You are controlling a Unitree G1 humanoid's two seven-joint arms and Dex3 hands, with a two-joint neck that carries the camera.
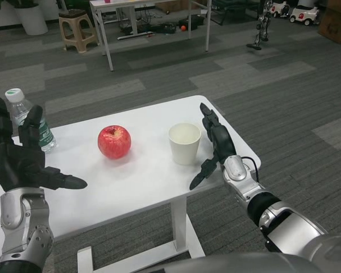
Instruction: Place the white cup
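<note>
Grey carpet surrounds my white table [159,176]; on it the white cup [184,144] stands upright, with the red apple [114,141] at its 9 o'clock. My right hand [216,147], fingers spread and empty, sits just beside the cup at 3 o'clock. My left hand [20,161] hovers open near the water bottle [28,116]

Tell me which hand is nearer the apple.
Left. The right hand sits open just beyond the white cup, on the apple's right; the left hand hovers open nearer, beside the water bottle.
</note>
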